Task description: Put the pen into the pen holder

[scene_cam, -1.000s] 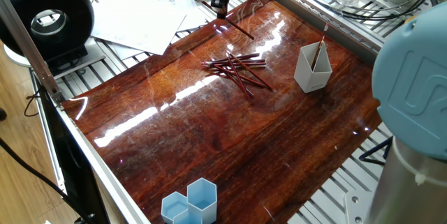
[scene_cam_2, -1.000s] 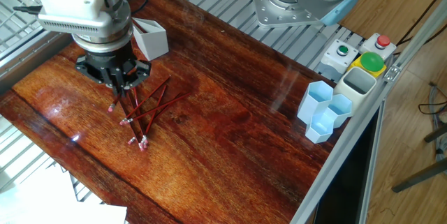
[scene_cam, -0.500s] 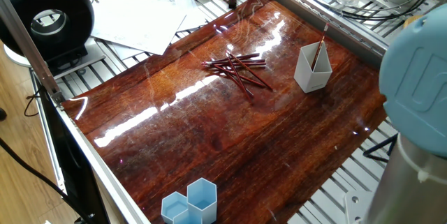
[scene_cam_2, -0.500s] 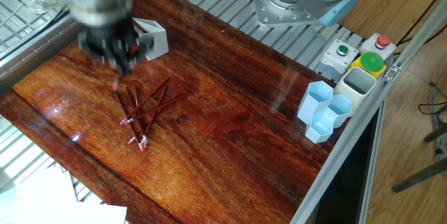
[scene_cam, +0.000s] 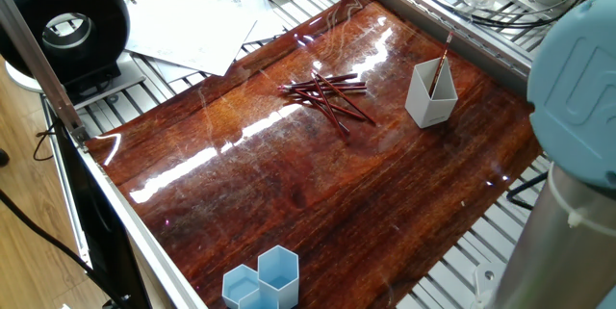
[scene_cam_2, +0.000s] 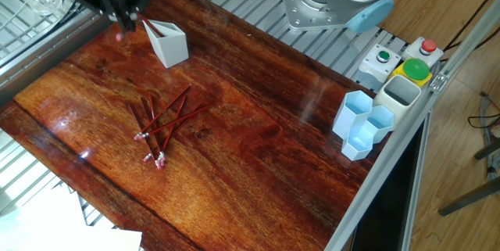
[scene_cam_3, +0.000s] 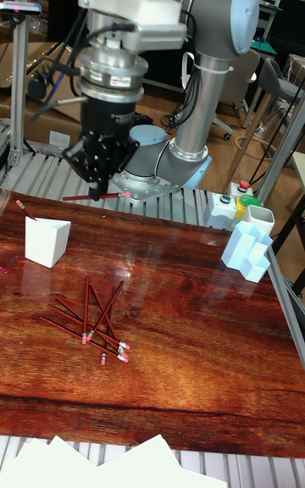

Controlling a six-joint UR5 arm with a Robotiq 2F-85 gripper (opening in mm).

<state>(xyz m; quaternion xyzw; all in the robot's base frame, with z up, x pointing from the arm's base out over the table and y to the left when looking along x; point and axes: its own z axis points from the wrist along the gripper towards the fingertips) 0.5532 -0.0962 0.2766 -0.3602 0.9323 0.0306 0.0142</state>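
1. The glossy reddish-brown wooden table top [scene_cam: 318, 193] fills most of both fixed views and rests on a slotted aluminium frame [scene_cam_2: 234, 8].
2. The grey UR5 arm with light blue joint caps [scene_cam_3: 212, 22] rises from its base behind the far edge of the table in the tall fixed view, and its wrist hangs above the table's left part.
3. The black two-finger gripper [scene_cam_3: 100, 191] is raised clear of the wood. Its fingers are pinched narrow on a thin red pen with a pink end [scene_cam_3: 93, 197], which lies nearly level, sticking out to either side of the fingertips. In the other fixed view the gripper [scene_cam_2: 117, 16] hangs just beside the white cup, with the pink tip showing below it.
4. A cluster of light blue hexagonal honeycomb cups [scene_cam_2: 363, 126] stands at the table edge, well apart from the pens.
5. The small white plastic pen holder with angular sides and a slanted rim [scene_cam_3: 47, 241] stands upright on the wood, below and left of the gripper in the tall fixed view. One red pen [scene_cam: 440, 64] already leans inside it.
6. A loose heap of thin red pens [scene_cam_3: 93, 318] lies crossed over one another on the wood, near the holder but not touching it.
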